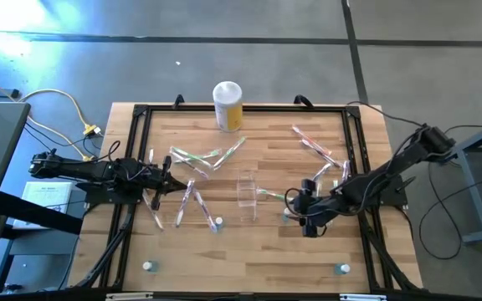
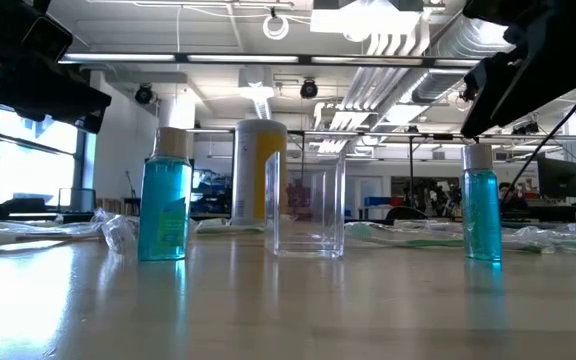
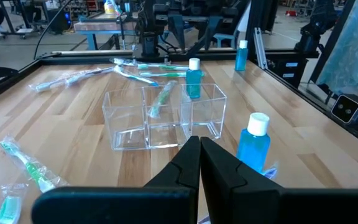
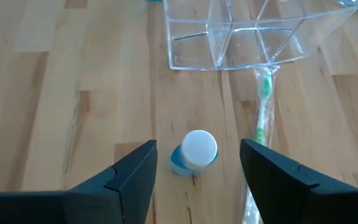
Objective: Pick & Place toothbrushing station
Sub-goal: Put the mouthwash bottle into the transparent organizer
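While left gripper (image 3: 199,163) sits closed, empty — right gripper (image 4: 197,168) sits partly open above blue bottle (image 4: 192,152).

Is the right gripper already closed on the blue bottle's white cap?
No, the right gripper stands open, fingers either side of the blue bottle, clear of its cap.

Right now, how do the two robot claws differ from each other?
The left gripper has its fingers pressed shut and holds nothing; the right gripper stands partly open. The left one faces the clear plastic organizer across the table, while the right one is poised over a blue bottle's white cap, not touching it. Both have dark two-finger claws.
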You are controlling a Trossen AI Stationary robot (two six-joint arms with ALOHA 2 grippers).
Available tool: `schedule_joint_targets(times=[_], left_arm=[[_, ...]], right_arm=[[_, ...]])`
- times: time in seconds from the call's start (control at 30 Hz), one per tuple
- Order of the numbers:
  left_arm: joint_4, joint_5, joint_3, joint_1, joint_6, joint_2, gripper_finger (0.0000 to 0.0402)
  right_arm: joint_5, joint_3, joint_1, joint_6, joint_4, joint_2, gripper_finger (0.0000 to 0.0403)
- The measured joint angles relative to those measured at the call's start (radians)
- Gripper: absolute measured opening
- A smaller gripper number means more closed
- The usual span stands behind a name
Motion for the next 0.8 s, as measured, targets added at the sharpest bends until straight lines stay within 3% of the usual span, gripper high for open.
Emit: schedule_joint_targets(times=[0.8], left_arm=[[0.0, -0.004, 0.0, 0.0, 0.029, 0.0, 0.0006]], right_arm=[[-0.113, 0.0, -0.092, 0.026, 0.049, 0.117, 0.0212]])
